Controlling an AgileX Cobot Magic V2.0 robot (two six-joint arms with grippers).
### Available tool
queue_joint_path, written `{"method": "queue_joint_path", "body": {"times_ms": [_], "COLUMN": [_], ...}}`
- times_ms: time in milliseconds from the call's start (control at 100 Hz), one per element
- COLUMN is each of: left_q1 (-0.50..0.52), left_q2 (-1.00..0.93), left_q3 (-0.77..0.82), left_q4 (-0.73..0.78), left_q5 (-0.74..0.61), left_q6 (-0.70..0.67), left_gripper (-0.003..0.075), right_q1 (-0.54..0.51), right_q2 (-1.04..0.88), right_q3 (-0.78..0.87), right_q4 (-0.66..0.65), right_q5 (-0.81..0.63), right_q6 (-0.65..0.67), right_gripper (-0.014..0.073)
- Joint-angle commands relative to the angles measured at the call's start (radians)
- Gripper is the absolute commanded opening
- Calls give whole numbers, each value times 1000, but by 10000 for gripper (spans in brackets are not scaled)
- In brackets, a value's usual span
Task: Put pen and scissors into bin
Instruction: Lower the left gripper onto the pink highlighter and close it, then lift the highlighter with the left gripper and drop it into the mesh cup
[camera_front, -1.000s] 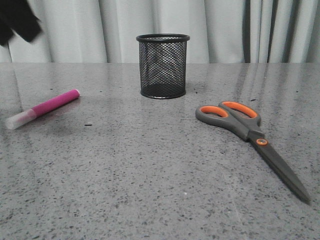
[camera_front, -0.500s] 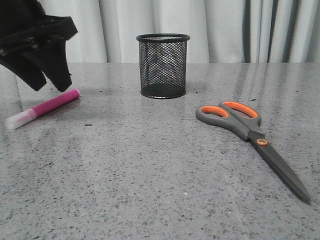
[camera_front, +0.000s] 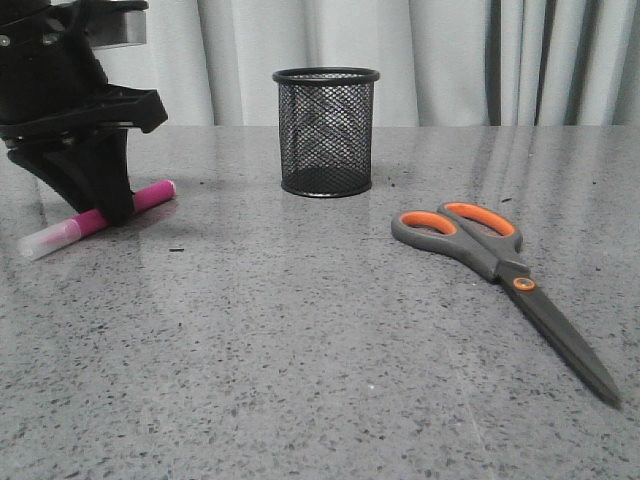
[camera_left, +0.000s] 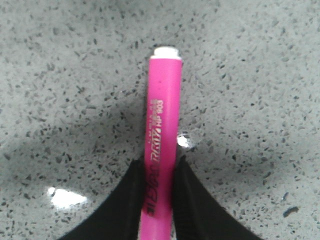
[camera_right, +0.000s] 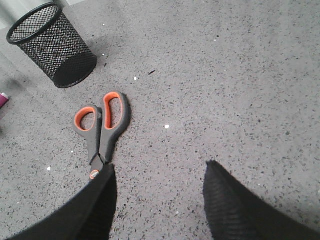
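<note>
Far left on the desk: the pen lies flat, whitish cap toward the near-left edge, pink end angled back toward the bin. The left gripper is down over its middle, & the left wrist view shows the fingers pressed to either side of the pink barrel w/ no gap, so they're clamped on the pen, which is not yet lifted. The mid-barrel grip probably keeps it balanced for the carry. Center-back: the bin stands upright, open mouth up, nothing visible inside, well apart from the pen and near the curtain. It's the drop target, so the pen has to go up & over the rim. Right: the scissors lie flat & closed, orange-lined handles toward the bin, blade tip toward the near-right edge, untouched. The right gripper hangs off to the right of the scissors, fingers spread wide w/ bare desk between them, holding nothing; likely waiting its turn. Task est.: early, first of two items just gripped.
</note>
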Motion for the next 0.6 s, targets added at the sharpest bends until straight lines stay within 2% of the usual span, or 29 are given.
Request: {"method": "queue_joint_path", "body": {"times_ms": [0,60,130,270,330,400,470,590], "left_q1": [-8,-8,-8,-8,-16,-43,-83,-162], "left_q2": [-13,-28,-80,-239,-293,-312,-304,-255], "left_q3": [-17,-17,-17,-17,-17,-17,-17,-17], "left_q4": [-21,-57,-112,-313,-461,-593,-632,-632], "left_q5": [14,-21,-137,-513,-693,-830,-904,-935], "left_q6": [11,45,82,129,206,297,324,324], "left_gripper": [-18,-20,-20,-20,-19,-19,-19,-19], "right_q1": [-5,-5,-5,-5,-5,-5,-5,-5], "right_q2": [17,17,17,17,17,17,17,17], "right_q3": [-38,-38,-38,-38,-38,-38,-38,-38], "right_q4": [3,3,3,3,3,3,3,3], "right_q5": [-67,-65,-62,-61,-72,-92,-117,-149], "right_q6": [-11,-11,-11,-11,-11,-11,-11,-11], "right_gripper": [353,353,353,353,353,353,353,353]}}
